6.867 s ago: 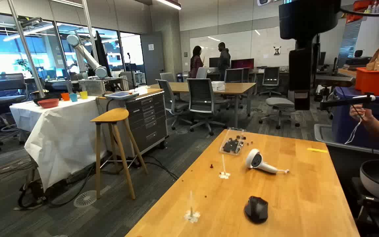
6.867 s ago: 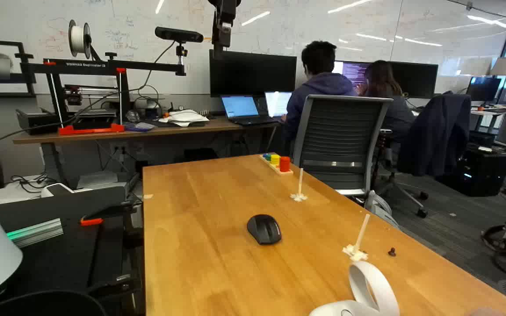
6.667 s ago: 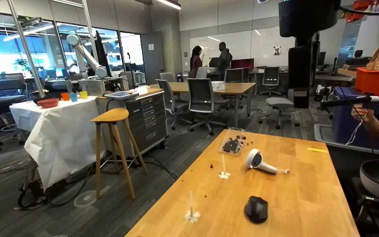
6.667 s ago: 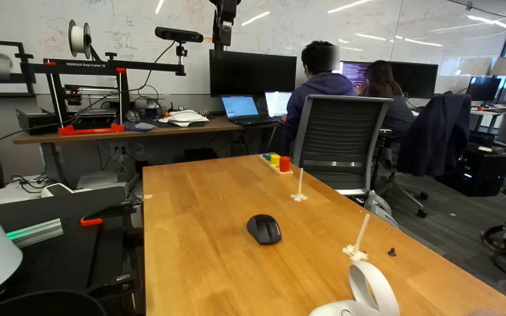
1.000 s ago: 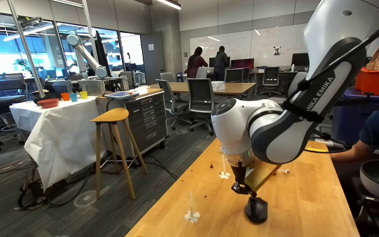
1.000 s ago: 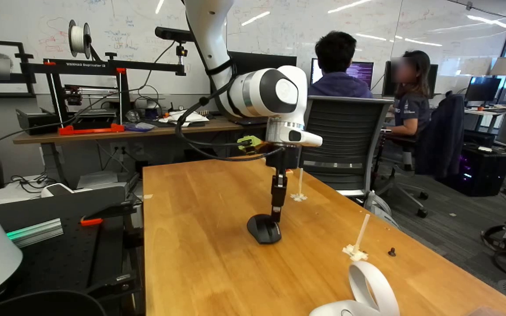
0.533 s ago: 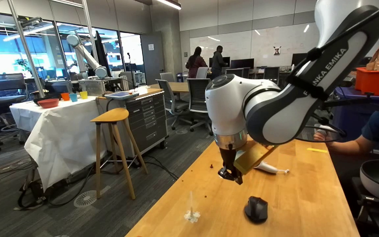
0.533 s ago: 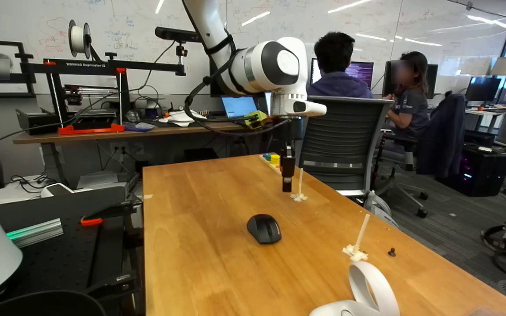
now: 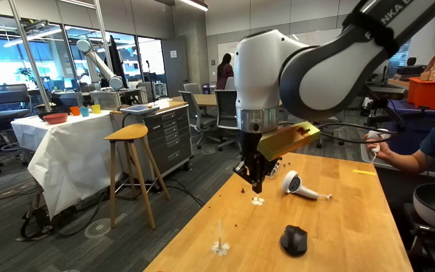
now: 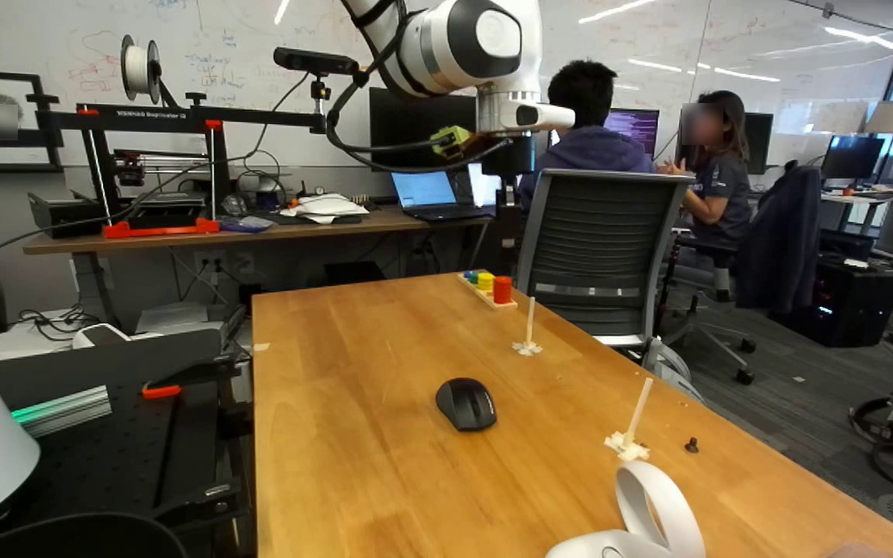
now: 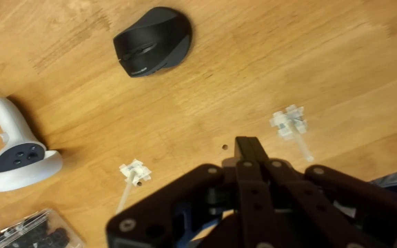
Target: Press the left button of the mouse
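Note:
The black mouse [image 9: 294,240] lies on the wooden table in both exterior views; in the wrist view the mouse [image 11: 155,39] is at the top, its front pointing to the lower left. Its left button [image 11: 138,64] shows between the scroll wheel and the edge with the small lettering, with nothing touching it. My gripper [image 9: 256,187] hangs well above the table, apart from the mouse, and its tips appear over the far taped stick in this exterior view. In the wrist view the fingertips of the gripper [image 11: 247,143] meet with nothing between them.
A white controller [image 9: 296,185] lies on the table. Two thin sticks, such as the near stick [image 9: 219,234], stand upright in tape. A clear box [image 11: 33,230] holds dark bits, and a coloured ring toy [image 10: 493,291] sits at an edge. A person's hand [image 9: 378,147] holds another controller.
One second ago my fingertips were down at the mouse's front. Since then the arm has risen and drawn away from it. The mouse has not visibly moved, and the gripper has stayed shut.

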### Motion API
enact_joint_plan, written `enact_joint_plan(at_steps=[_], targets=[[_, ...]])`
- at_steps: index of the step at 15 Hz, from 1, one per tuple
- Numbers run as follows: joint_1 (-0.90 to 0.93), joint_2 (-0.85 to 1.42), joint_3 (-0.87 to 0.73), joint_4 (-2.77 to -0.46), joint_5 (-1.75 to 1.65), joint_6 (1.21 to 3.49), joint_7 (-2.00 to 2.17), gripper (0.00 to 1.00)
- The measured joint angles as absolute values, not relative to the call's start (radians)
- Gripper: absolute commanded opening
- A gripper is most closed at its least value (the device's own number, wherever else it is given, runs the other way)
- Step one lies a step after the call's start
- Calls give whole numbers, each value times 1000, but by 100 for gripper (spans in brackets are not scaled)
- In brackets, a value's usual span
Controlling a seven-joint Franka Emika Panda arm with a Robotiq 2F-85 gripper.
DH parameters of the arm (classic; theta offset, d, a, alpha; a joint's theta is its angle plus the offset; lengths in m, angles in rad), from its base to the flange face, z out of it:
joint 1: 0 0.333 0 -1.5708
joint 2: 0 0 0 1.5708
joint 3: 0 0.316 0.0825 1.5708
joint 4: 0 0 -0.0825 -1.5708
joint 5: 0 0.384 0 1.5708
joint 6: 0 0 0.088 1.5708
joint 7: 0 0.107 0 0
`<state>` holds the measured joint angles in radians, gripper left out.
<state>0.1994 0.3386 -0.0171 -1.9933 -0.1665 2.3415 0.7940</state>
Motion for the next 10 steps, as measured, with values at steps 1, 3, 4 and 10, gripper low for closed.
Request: enact_joint_plan(at_steps=[1, 3, 4, 10], targets=[[189, 321, 1, -1993, -107, 2335, 748, 0], [168, 289, 35, -1991, 21, 2309, 646, 0], [158, 276, 49, -1989, 82, 2287, 592, 0], [125, 225, 56, -1946, 186, 2084, 437, 0]])
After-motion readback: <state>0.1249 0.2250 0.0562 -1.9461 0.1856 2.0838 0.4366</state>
